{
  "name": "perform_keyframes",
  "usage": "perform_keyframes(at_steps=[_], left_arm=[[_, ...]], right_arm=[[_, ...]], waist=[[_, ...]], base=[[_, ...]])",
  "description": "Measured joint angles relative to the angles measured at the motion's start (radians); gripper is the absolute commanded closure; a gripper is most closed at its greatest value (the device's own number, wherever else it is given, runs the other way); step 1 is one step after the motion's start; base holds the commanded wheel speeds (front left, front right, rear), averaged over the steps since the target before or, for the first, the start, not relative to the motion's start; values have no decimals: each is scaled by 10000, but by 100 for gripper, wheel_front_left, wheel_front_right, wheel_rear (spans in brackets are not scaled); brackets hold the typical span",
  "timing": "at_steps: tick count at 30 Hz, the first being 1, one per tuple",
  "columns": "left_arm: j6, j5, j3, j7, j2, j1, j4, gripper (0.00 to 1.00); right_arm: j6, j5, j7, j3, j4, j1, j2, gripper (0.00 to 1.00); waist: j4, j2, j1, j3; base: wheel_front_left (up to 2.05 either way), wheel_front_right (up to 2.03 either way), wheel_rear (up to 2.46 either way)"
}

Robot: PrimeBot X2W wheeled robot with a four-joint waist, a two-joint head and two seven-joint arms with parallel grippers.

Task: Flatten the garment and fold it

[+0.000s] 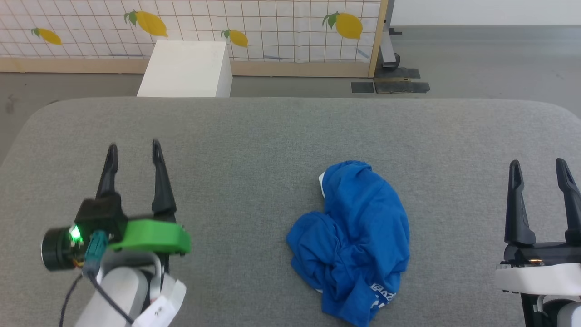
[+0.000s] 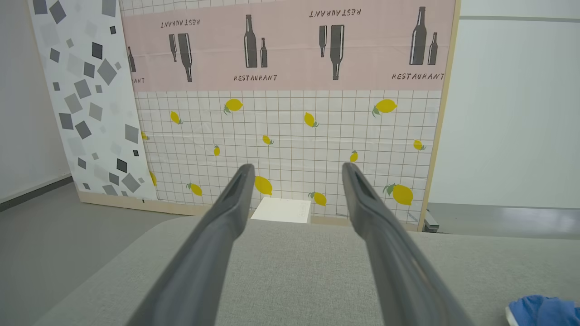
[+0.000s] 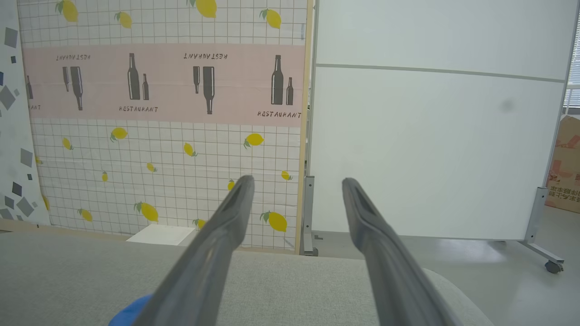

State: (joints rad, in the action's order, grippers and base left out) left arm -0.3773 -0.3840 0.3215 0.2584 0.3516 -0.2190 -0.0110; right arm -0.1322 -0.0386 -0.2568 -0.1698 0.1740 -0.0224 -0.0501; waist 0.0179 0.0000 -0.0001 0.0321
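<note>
in the head view, the left gripper (image 1: 134,146) is seen at the near left, above the grey surface (image 1: 272,131), with its jaws held apart and nothing between them. the right gripper (image 1: 538,162) is seen at the near right, its jaws likewise spread and empty. the garment (image 1: 358,227) is found between the two grippers, nearer to the right one but well apart from both. it is heaped in a crumpled blue mound on the near half of the surface, right of centre. white print (image 1: 383,297) is shown on its near edge, too folded to be read, and a sliver of white (image 1: 322,181) is shown at its far left edge.

in the left wrist view, the left gripper (image 2: 297,167) is shown with open jaws, and a corner of the garment (image 2: 543,310) is caught at the lower right. in the right wrist view, the right gripper (image 3: 297,180) is shown open as well, and the garment (image 3: 131,312) is glimpsed at the bottom, left of the jaws.

beyond the far edge of the surface, a white box (image 1: 188,68) is set on the grey floor (image 1: 476,59). behind it, a lemon-patterned panel (image 1: 272,27) is stood upright. to its right, a white partition board (image 3: 430,149) on castors is seen, and a cardboard box (image 3: 566,167) at the far right.
</note>
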Motion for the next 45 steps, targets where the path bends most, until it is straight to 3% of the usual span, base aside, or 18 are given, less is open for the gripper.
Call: perform_keyframes(at_steps=[12, 18, 35, 45], left_arm=[[2401, 1626, -1551, -2, -1712, 1924, 90, 0], [3122, 2150, -1900, -2, -2155, 2225, 385, 0], [3866, 2978, -2788, -2, -2815, 2295, 585, 0], [4002, 3058, -2915, -2, -2874, 2296, 644, 0]], right_arm=[[0, -257, 0, 98, -376, -356, 0, 0], [0, -259, 0, 251, -512, -581, 0, 0], [0, -454, 0, 385, -746, -659, 0, 0], [0, -786, 0, 500, -936, -734, 2, 0]], waist=[[117, 0, 0, -243], [180, 0, 0, -374], [225, 0, 0, -466], [223, 0, 1, -430]], base=[[0, 0, 0], [0, 0, 0], [0, 0, 0], [0, 0, 0]])
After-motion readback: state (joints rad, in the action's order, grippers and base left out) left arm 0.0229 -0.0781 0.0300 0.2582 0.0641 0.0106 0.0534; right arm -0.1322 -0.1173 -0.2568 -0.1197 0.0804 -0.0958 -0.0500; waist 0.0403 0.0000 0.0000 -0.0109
